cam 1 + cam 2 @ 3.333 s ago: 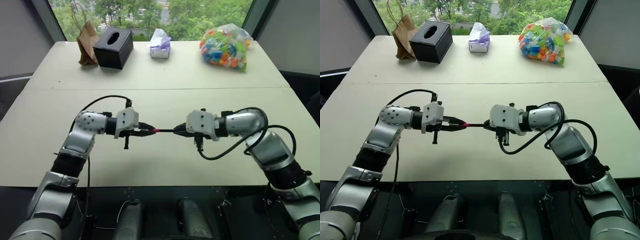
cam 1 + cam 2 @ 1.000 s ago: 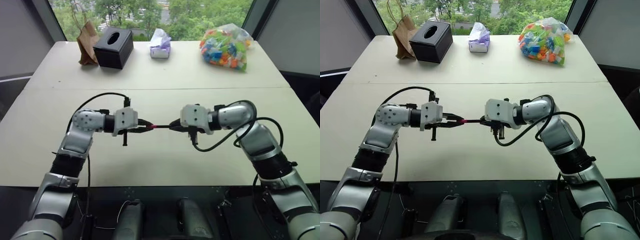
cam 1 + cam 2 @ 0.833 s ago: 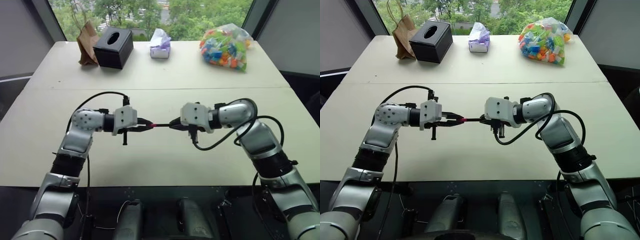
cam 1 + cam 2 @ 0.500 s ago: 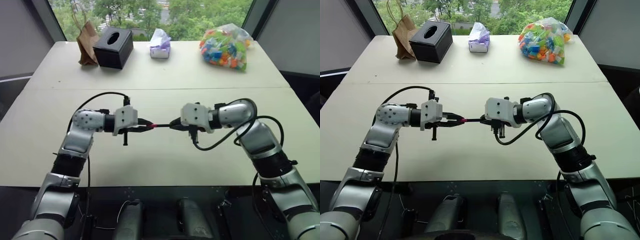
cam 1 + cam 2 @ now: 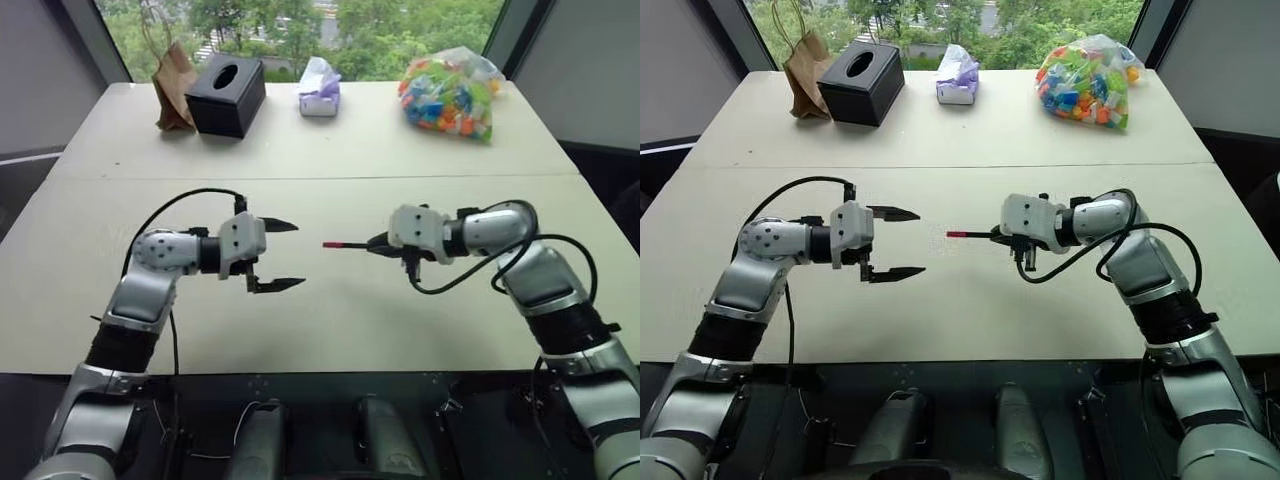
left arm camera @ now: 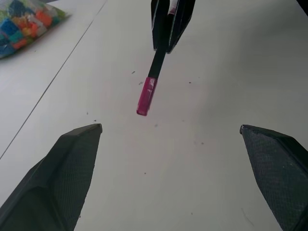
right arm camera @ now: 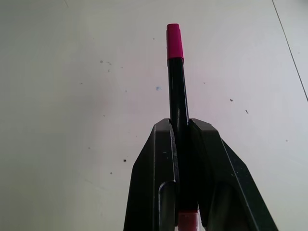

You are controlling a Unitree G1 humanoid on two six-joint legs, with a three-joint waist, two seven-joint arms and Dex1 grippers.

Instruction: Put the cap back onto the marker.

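The left gripper hangs over the middle of the bench, its jaws spread wide with nothing between them, pointing toward the right gripper. A clear gap separates it from the cap, which sits on the end of the marker and faces those empty jaws. The marker lies roughly level above the bench, a thin dark stick with the red-pink cap at its free end; in the right wrist view the cap is seated flush on the barrel. The right gripper has its jaws closed on the marker's other end, clamping the barrel on both sides, above the middle of the bench.

Along the far edge, from left to right, stand a brown paper bag near the far left corner, a black tissue box just beside it, a small tissue pack near the middle of that edge, and a clear bag of coloured pieces toward the far right corner. A seam crosses the bench between these things and the grippers.
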